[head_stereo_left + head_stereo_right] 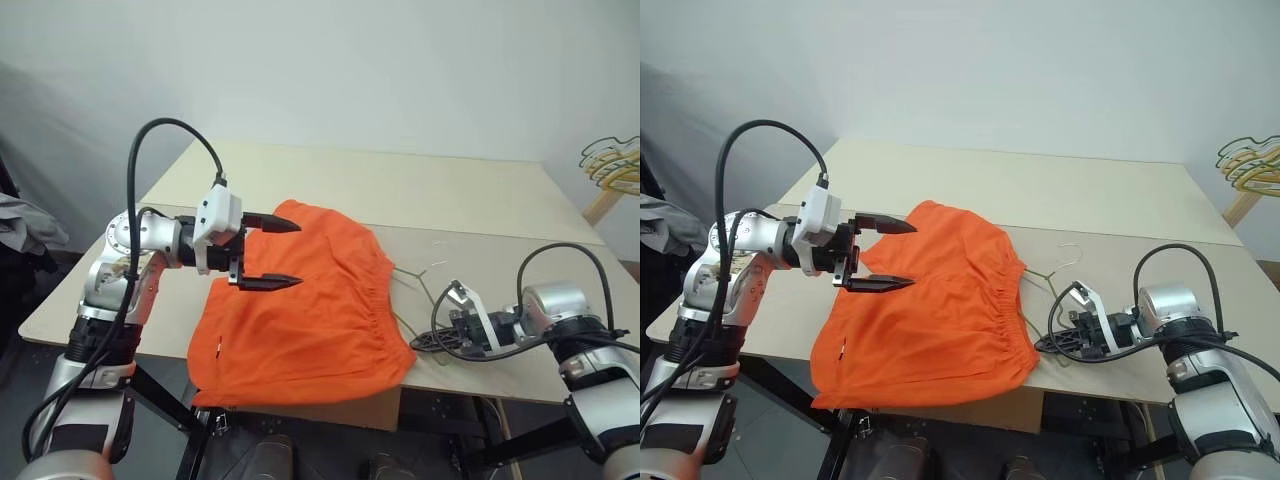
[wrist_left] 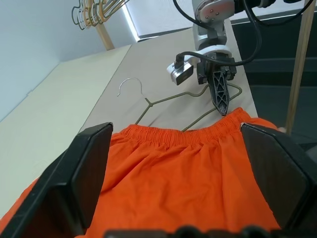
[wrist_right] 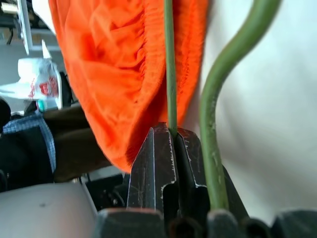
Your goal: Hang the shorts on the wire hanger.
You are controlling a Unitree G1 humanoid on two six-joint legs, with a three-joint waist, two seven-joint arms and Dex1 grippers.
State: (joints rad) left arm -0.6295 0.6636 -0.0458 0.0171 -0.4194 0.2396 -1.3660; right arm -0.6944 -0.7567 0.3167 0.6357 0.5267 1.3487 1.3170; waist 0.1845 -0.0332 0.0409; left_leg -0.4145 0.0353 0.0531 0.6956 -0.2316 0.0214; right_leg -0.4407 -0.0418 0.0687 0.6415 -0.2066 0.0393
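- Left eye view: the shorts lie spread flat on the pale table, their lower edge hanging over the near side. The left gripper hovers over the shorts' left half, fingers spread wide and holding nothing. The wire hanger pokes out from under the gathered waistband, its hook lying on bare tabletop. The right gripper sits low at the waistband's near corner, jaws pinched together.
- Right eye view: a bunch of yellow and green hangers on a wooden pole stands past the table's far right corner, well apart from the work.
- Left wrist view: the waistband covers only one end of the wire hanger's triangle; the other end and hook stay exposed beyond it. The right gripper's closed tips rest at the wire beside the fabric edge.
- Right wrist view: the right fingers clamp one thin wire strand, a second strand running just beside them; orange fabric bunches alongside.
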